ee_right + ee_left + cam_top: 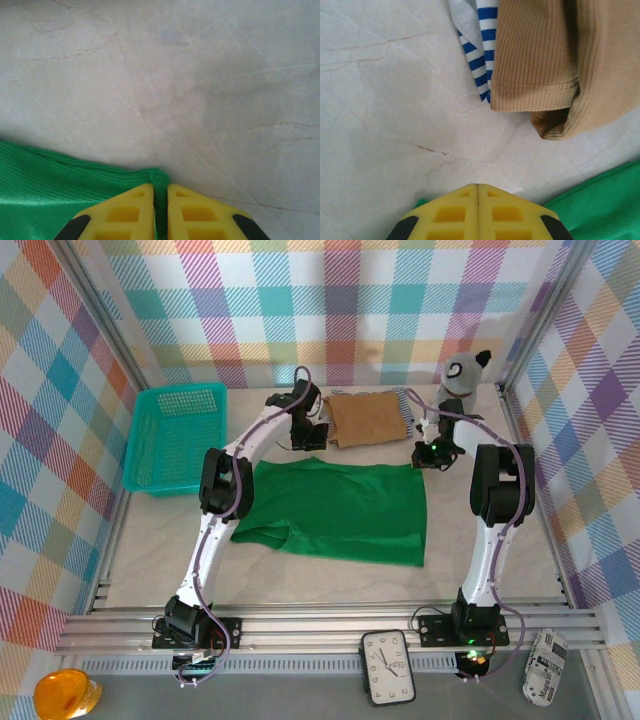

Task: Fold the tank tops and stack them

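Corner of green tank top [60,192] in right pincer [160,189]

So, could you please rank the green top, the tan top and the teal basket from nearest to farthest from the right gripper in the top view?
1. green tank top, its far right corner in the right gripper.
2. tan top, behind and left.
3. teal basket, far left.

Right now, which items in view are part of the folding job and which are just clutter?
Job:
green tank top, spread flat
tan tank top, folded
striped tank top, partly under the tan one

Lying about:
teal basket
stuffed toy
clock
orange object
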Controlling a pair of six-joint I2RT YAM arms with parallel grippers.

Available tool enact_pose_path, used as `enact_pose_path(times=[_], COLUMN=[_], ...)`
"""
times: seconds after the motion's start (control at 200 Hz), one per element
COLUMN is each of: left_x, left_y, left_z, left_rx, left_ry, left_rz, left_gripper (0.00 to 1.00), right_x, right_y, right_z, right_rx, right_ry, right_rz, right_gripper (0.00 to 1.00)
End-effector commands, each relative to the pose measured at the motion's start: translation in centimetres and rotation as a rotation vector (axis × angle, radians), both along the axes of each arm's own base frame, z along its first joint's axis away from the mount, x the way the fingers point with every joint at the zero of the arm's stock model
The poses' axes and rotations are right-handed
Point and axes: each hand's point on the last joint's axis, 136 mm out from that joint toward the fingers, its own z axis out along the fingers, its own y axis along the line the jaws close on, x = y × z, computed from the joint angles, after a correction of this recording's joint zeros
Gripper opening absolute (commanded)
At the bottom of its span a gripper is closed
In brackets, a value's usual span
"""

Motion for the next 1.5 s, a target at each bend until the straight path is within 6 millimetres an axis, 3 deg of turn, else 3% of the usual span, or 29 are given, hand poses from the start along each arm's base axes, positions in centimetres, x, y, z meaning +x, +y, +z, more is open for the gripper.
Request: enact_pose_path(times=[0.0,0.095,0.155,0.535,0.705,0.925,0.995,1.165,1.495], left_x=[-0.4,-1.6,-2.1,-3.2,-3.0,-2.9,-3.1,-2.5,0.2], left_y=[1.3,2.2,2.5,1.5,2.1,1.7,1.3,0.5,1.9], left_z=[3.6,2.3,1.5,-1.3,-3.3,-4.0,-4.0,-2.5,3.0], left_rx=[0.031,0.093,0.11,0.11,0.167,0.155,0.141,0.097,0.098], left_ry=[-0.024,0.021,0.046,0.107,0.113,0.126,0.128,0.092,-0.057], left_rz=[-0.012,-0.034,-0.048,-0.096,-0.094,-0.102,-0.116,-0.114,-0.057], left_gripper=[0.18,0.3,0.32,0.35,0.36,0.35,0.29,0.0,0.0], right_x=[0.5,0.5,0.5,0.4,0.1,-0.1,-0.1,0.2,1.0], right_y=[0.2,0.3,0.1,0.0,0.1,0.2,0.3,0.3,-0.4], right_z=[1.1,1.7,1.9,2.2,2.0,2.1,2.2,2.5,3.5], right_rx=[0.028,0.027,0.019,0.007,0.018,0.022,0.027,0.03,0.027], right_ry=[-0.024,-0.04,-0.047,-0.049,-0.04,-0.037,-0.039,-0.049,-0.098], right_rz=[0.015,0.017,0.022,0.03,0.027,0.03,0.03,0.029,-0.001], right_gripper=[0.09,0.06,0.06,0.05,0.05,0.05,0.05,0.04,0.04])
